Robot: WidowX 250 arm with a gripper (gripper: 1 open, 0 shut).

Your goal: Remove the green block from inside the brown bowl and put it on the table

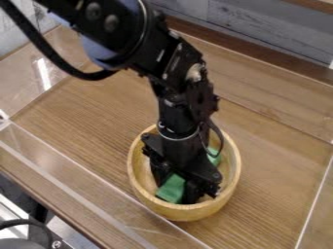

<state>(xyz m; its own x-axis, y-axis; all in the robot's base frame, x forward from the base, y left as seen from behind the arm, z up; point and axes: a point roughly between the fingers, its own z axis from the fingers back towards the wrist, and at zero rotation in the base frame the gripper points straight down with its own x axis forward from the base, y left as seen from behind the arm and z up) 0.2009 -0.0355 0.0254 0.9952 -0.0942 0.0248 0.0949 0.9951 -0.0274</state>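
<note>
Block in bowl, job part done

At the left, a big bit of the table point(92, 112) shows, and that is where the block could go. A low clear wall point(78, 175) runs along the near left side. Right of that sits the bowl point(192, 211), flat on the table. The block point(169, 189) is in the bowl, so the main job is still to do. One green end peeks out at the near left. The gripper point(192, 185) reaches down into the bowl, over the middle of the block. It is closed, and it looks to have the block pinched there, but the black fingers hide just where they touch. More green shows at the far right.

So getting to the block looks done. Left to do: lift it out, take it past the rim, set it on the table and let go.
</note>
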